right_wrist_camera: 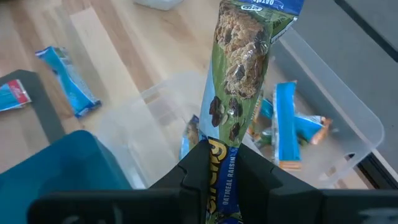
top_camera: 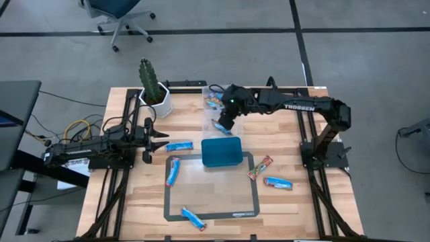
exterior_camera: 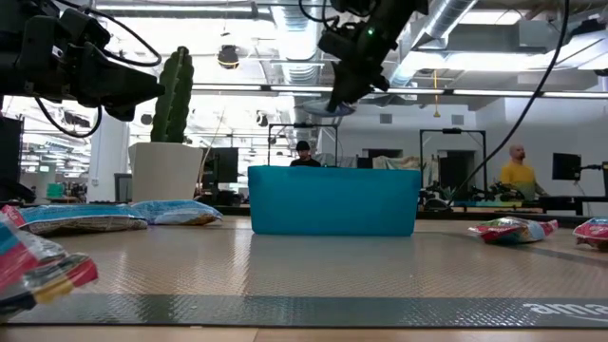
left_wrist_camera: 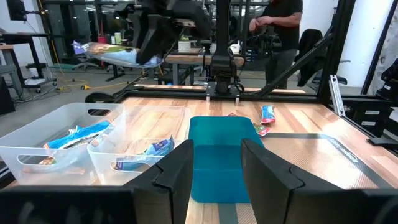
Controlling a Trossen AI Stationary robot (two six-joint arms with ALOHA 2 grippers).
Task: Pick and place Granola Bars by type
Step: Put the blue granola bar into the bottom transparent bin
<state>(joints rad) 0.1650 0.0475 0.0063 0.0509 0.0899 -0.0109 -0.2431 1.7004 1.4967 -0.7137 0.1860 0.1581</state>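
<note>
The left gripper (top_camera: 160,140) is held raised at the table's left side, fingers (left_wrist_camera: 180,171) apart and empty, pointed toward the teal tray (top_camera: 221,152). A blue bar (top_camera: 179,146) lies just beside it; further bars are scattered on the mat (top_camera: 212,214) and the wood to its right. Two clear bins (left_wrist_camera: 65,140) are seen beyond the tray, each holding bars. The right gripper (top_camera: 224,124) is raised above the bins, clamped on one end of a green-and-blue bar (right_wrist_camera: 239,68), which hangs over the bins.
</note>
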